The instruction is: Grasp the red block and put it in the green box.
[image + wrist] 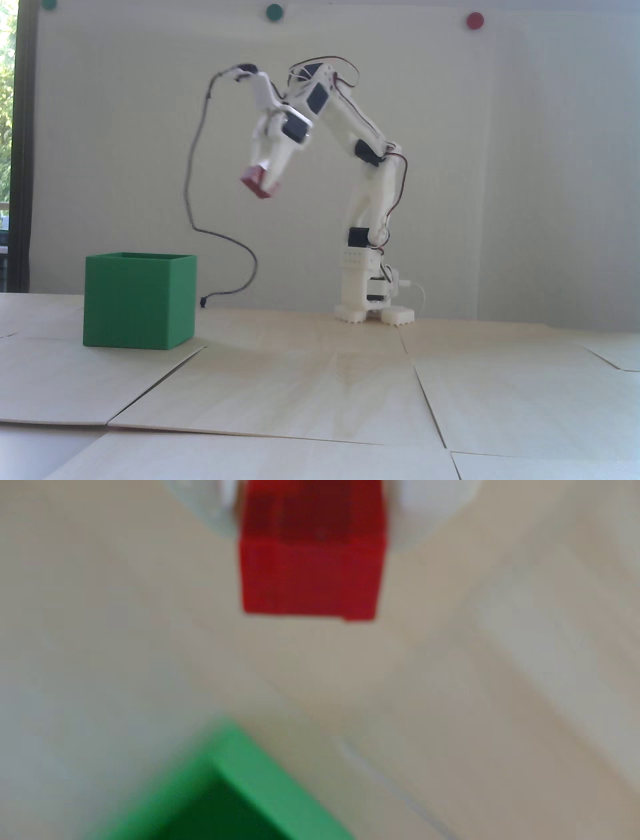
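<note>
Nearest to where I stand, the pale wooden worktop (320, 390) is bare panels. A little further back, on the left in the fixed view, sits the green box (139, 300): a plain matte cube with thin walls and an open top, resting flat on the wood. Behind and above it hangs the claw (261, 181), clamped on the red block (260, 183), a small matte brick held tilted, one corner dipping toward the box.

What matters now is the offset. In the fixed view the block hangs high over the worktop, up and to the right of the box's opening, not yet over it. The wrist view, badly blurred, agrees: the red block (311, 577) sits between the white fingers (426, 511) at the top, and only one corner of the green box (249, 767) pokes in from the bottom edge, with bare wood between them. I'd judge the carry needs to run further toward that opening before any release.
</note>
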